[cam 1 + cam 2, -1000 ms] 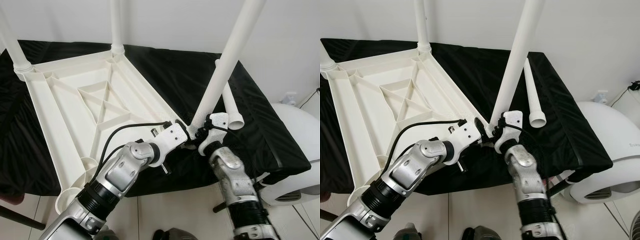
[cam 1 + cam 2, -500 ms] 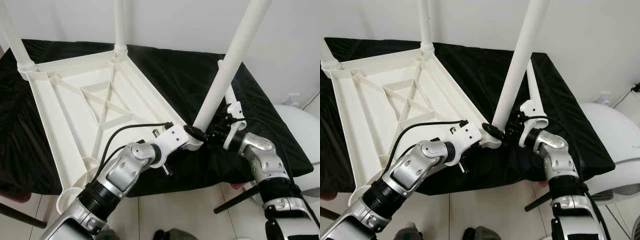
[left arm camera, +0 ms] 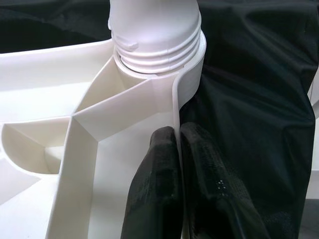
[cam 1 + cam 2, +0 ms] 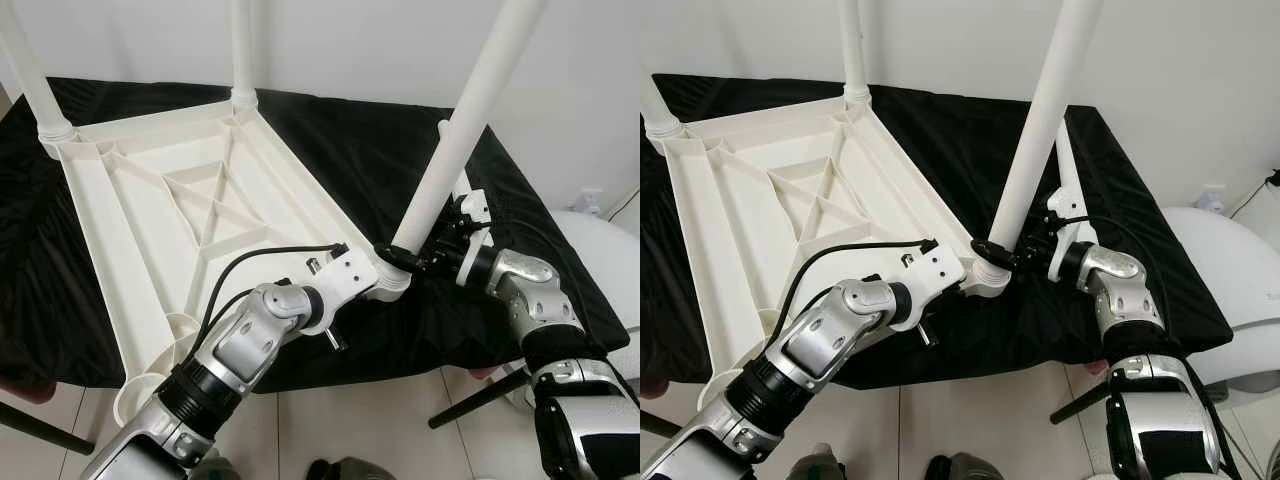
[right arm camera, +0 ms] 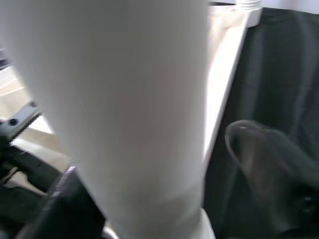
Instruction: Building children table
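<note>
The white plastic table top (image 4: 150, 200) lies upside down on a black cloth. An upright white leg (image 4: 460, 130) stands in the socket (image 3: 154, 45) at its near right corner. My left gripper (image 4: 385, 283) is shut on the table top's rim just beside that socket, and its black fingers (image 3: 154, 169) pinch the thin wall. My right gripper (image 4: 1015, 250) reaches in from the right at the base of the leg (image 5: 129, 99). Its fingers (image 5: 269, 159) straddle the leg, and one stands off with a gap, so it is open.
Two more legs (image 4: 25, 70) (image 4: 242, 50) stand in the far corners. A spare leg (image 4: 1064, 165) lies on the cloth behind my right gripper. The near left corner socket (image 4: 135, 395) hangs past the cloth's front edge. A white rounded appliance (image 4: 600, 250) sits right.
My right arm swung out from below the leg to its right side, and the gripper now comes at the leg's base sideways. The left gripper kept its hold on the rim.
</note>
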### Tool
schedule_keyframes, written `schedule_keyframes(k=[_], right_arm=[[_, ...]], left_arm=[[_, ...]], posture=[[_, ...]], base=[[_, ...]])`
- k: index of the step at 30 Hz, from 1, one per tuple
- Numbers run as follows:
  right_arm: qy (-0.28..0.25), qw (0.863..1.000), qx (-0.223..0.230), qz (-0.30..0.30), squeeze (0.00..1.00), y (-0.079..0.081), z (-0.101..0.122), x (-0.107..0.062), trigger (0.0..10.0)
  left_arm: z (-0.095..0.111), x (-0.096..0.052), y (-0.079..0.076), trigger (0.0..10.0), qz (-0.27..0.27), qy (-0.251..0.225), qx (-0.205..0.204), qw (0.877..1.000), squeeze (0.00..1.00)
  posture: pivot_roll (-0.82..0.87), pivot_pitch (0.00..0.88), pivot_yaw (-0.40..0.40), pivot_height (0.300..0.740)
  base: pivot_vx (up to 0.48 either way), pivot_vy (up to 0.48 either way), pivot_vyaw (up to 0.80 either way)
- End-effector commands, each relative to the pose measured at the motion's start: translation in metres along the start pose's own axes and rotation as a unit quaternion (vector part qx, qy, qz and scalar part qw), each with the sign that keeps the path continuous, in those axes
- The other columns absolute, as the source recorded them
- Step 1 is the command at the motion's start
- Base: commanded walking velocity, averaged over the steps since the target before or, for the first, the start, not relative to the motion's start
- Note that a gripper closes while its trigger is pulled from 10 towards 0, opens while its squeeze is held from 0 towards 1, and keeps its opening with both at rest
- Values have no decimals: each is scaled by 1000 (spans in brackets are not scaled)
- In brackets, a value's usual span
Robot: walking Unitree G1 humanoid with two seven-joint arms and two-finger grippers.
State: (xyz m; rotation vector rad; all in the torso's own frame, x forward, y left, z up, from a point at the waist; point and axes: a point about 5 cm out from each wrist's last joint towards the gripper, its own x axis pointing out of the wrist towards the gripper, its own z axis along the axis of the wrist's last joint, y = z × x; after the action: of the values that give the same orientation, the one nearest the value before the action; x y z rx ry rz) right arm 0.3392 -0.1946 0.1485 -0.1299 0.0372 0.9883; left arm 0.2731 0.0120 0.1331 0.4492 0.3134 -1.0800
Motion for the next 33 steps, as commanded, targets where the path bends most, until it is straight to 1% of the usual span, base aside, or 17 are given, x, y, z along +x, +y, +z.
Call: schedule_keyframes(k=[1,6,10,16,17,18,19,23,27,28,30,32,33], right_arm=[[11,1000,6,-2,0,-6,-3,-9,0],[16,1000,9,8,0,-4,-6,-12,0],[20,999,21,24,0,-1,-12,-18,0],[19,999,19,19,0,-1,-13,-20,0],[16,1000,17,17,0,0,-13,-21,4706],[16,1000,17,17,0,0,-13,-21,4706],[10,1000,18,11,0,0,-13,-20,10000],[-5,1000,23,-9,0,2,-12,-17,10000],[-37,996,34,-78,0,8,-11,-5,10000],[-44,995,28,-86,0,11,-10,-2,10000],[-44,995,28,-86,0,11,-10,-2,10000],[-56,992,30,-107,0,19,-9,5,10000],[-56,992,30,-107,0,19,-9,5,10000]], left_arm=[[16,1,-3,10000,-22,-30,16,999,0],[16,1,-3,10000,-22,-30,15,999,0],[15,2,-4,10000,-23,-30,13,999,0],[15,2,-5,10000,-24,-30,13,999,0],[15,2,-5,10000,-24,-30,12,999,0],[15,2,-5,10000,-24,-30,12,999,0],[15,2,-5,10000,-24,-30,12,999,0],[14,1,-5,10000,-23,-30,11,999,0],[13,1,-5,10000,-22,-29,9,999,0],[13,1,-5,10000,-22,-29,9,999,0],[13,1,-5,10000,-22,-29,9,999,0],[13,1,-6,10000,-22,-28,8,999,0],[13,1,-6,10000,-22,-28,8,999,0]], posture=[[28,0,-95,740],[24,0,-95,740],[21,3,-97,740],[20,6,-98,740],[22,7,-101,740],[22,7,-101,740],[23,8,-103,740],[23,10,-108,740],[23,12,-110,740],[23,12,-110,740],[23,12,-110,740],[24,13,-112,740],[24,13,-112,740]], base=[[0,0,0],[0,0,0],[0,0,0],[0,0,0],[0,0,0],[0,0,0],[0,0,0],[0,0,0],[0,0,0],[0,0,0],[0,0,0],[0,0,0],[0,0,0]])
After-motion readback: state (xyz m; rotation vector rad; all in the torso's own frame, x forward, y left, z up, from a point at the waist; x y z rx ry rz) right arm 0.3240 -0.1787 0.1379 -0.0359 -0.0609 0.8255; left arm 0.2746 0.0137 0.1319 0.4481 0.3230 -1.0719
